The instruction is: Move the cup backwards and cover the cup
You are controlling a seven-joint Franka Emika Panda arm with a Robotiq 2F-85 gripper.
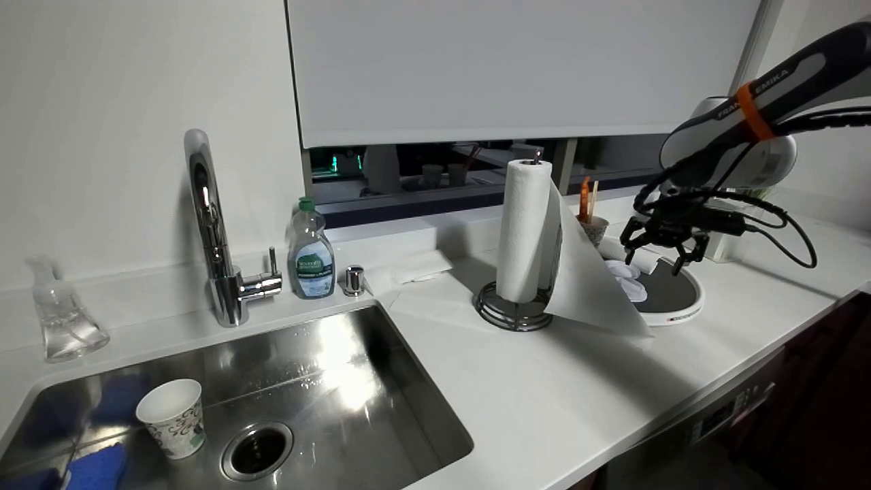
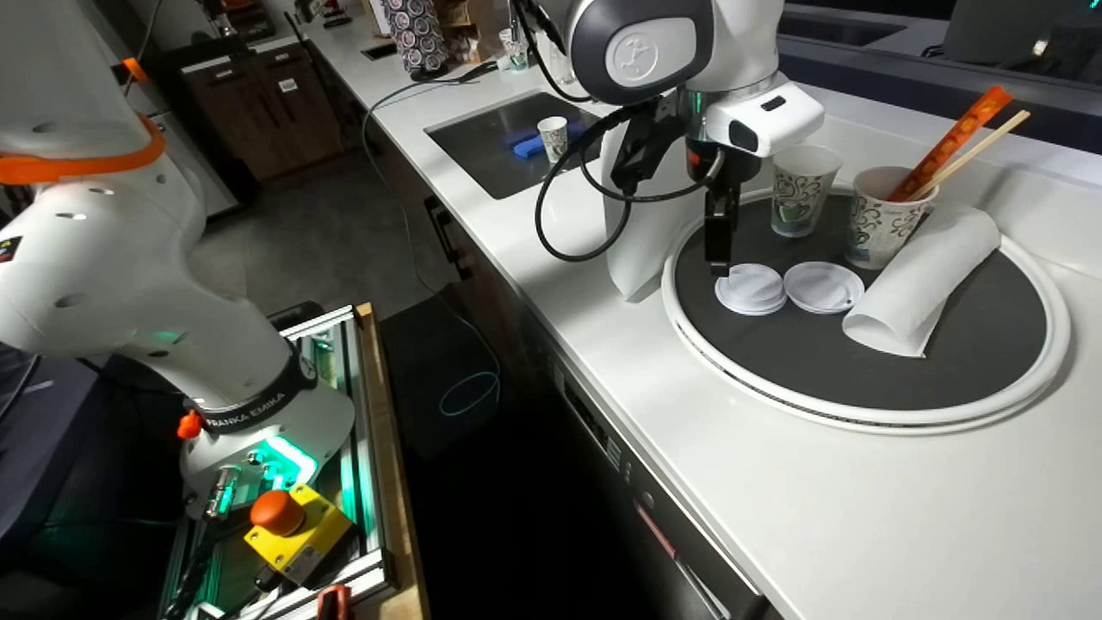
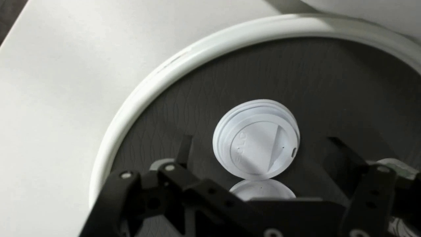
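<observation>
While two fingers [image 3: 185, 149] hang spread apart above two lids [image 3: 258, 144], two cups [image 2: 799, 200] on one tray [image 2: 826, 366], one cup [image 1: 175, 425] in one sink [image 1: 347, 422]

Round tray [image 2: 809, 370] on white counter [image 2: 869, 495]

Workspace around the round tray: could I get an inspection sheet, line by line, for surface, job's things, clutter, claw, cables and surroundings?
Surface: white counter bearing a dark, white-rimmed tray.
Job's things: white lids side by side on the tray; tray cup upright, uncovered.
Clutter: stick cup and rolled paper, both on the tray.
Claw: claw open above the tray; nothing held.
Cables: black cables run along the arm and loop near the claw.
Surroundings: towel roll beside the tray; faucet and soap by the sink, which holds a further cup and a blue item.
Damage: nothing seen.
</observation>
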